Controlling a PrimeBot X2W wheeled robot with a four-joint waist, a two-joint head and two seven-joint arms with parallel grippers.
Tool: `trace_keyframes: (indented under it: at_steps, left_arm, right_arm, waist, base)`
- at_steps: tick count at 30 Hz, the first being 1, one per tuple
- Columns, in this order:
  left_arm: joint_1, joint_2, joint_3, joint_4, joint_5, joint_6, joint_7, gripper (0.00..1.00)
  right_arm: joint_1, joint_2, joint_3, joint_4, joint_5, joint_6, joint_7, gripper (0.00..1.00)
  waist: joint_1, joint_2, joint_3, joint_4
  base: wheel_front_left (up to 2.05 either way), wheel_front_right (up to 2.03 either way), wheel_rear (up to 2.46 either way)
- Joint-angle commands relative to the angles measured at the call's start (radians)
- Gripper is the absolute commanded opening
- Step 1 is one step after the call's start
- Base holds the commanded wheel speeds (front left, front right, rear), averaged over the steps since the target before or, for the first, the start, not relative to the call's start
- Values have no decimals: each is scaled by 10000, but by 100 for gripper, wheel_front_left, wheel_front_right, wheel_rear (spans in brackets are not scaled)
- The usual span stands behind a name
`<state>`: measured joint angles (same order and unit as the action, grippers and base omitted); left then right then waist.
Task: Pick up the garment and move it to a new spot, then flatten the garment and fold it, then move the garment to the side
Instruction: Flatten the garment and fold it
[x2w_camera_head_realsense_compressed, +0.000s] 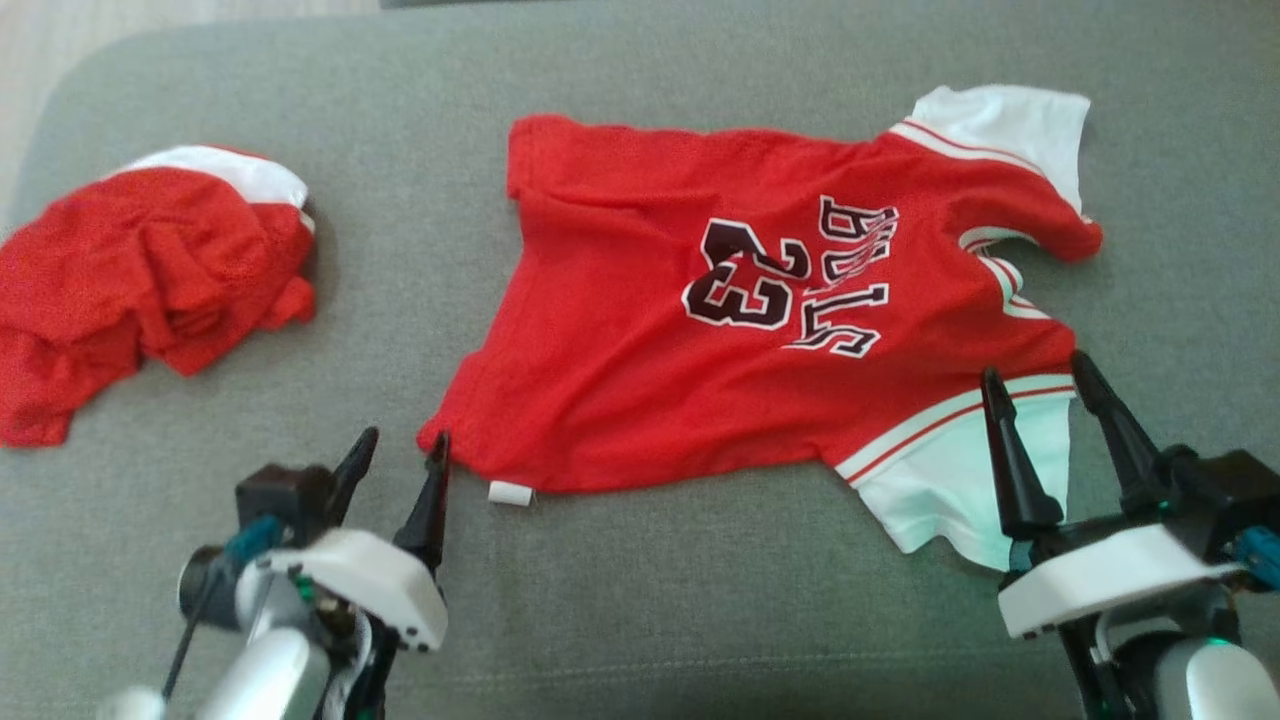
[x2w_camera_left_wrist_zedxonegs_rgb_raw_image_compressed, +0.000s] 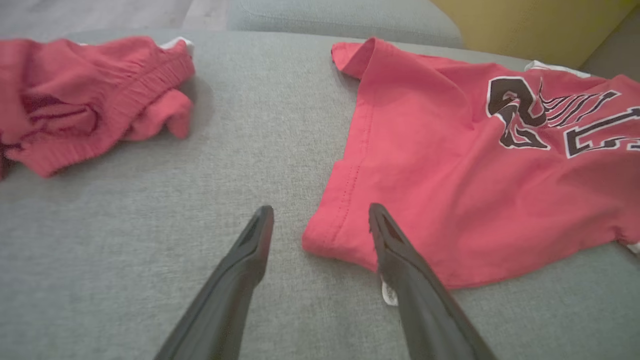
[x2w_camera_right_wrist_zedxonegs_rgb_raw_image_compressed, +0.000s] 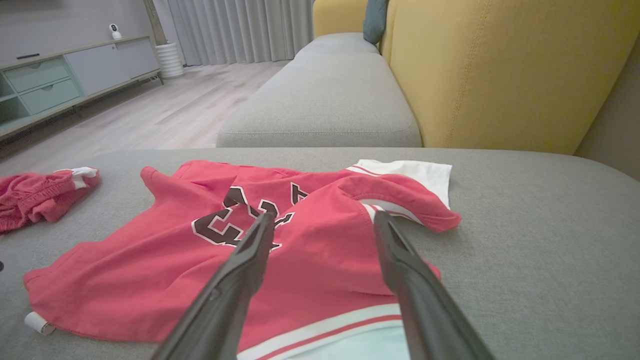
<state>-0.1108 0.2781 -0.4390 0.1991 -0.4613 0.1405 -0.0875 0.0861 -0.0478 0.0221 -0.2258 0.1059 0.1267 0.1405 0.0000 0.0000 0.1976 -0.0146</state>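
Jersey (x2w_camera_head_realsense_compressed: 740, 320) of red knit lies spread and slightly rumpled over the middle and right of the grey woven cushion (x2w_camera_head_realsense_compressed: 640, 620). We read a black "23" and lettering outlined in white; the sleeves are white with striped bands. A small white label (x2w_camera_head_realsense_compressed: 510, 492) curls at the near hem. Our left hand (x2w_camera_head_realsense_compressed: 405, 436) hangs wide open at the hem's near left corner, holding nothing. Our right hand (x2w_camera_head_realsense_compressed: 1035, 366), equally wide, sits over the near sleeve. Crumpled red shorts (x2w_camera_head_realsense_compressed: 140, 280) lie well apart, toward the left edge.
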Motion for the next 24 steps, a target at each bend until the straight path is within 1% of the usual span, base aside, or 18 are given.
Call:
trace_keyframes:
  at_steps: [1,6,7,10,11,12,13,14,15,16,20,24]
  left_arm:
    - [-787,145,368,-84,-57,-127,74,100]
    - [-1326,101,150,1023,-343,-639,643,100]
    - [-1326,101,150,1023,-343,-639,643,100]
    - [-1395,59,-19,1414,-476,-789,1094,100]
    - [-1396,64,-56,1489,-515,-831,1205,96]
    - [-1385,68,-81,1542,-560,-856,1313,85]
    - [-1378,86,-111,1569,-567,-856,1399,67]
    - [-1374,106,-136,1572,-557,-844,1452,41]
    - [-1369,126,-147,1568,-545,-817,1482,7]
    - [-1367,152,-160,1559,-513,-780,1492,0]
    - [-1382,190,-153,1446,-457,-676,1389,0]
    - [-1357,251,-142,1250,-396,-561,1288,0]
  right_arm:
    - [-393,-77,192,-359,95,40,-73,100]
    - [-498,-62,137,-252,152,40,-99,100]
    - [-498,-62,137,-252,152,40,-99,100]
    - [-495,-53,55,-218,176,40,-103,100]
    - [-478,-51,28,-208,181,40,-93,100]
    - [-462,-48,9,-201,188,40,-89,100]
    - [-442,-45,-19,-189,196,40,-79,100]
    - [-417,-43,-43,-171,202,40,-60,100]
    - [-389,-40,-50,-153,217,40,-46,100]
    - [-344,-38,-48,-118,244,40,3,100]
    - [87,-31,-81,36,461,40,537,100]
    - [735,-27,-325,99,651,40,1231,100]
  waist:
    - [0,0,196,-84]
    - [0,0,410,-239]
    - [0,0,410,-239]
    - [0,0,445,-314]
    - [0,0,455,-333]
    - [0,0,464,-348]
    - [0,0,471,-360]
    - [0,0,477,-369]
    - [0,0,485,-374]
    - [0,0,495,-378]
    - [0,0,546,-412]
    - [0,0,693,-531]
  base:
    - [0,0,0]
    - [0,0,0]
    - [0,0,0]
    - [0,0,0]
    - [0,0,0]
    - [0,0,0]
    - [0,0,0]
    - [0,0,0]
    - [0,0,0]
    - [0,0,0]
    - [0,0,0]
    - [0,0,0]
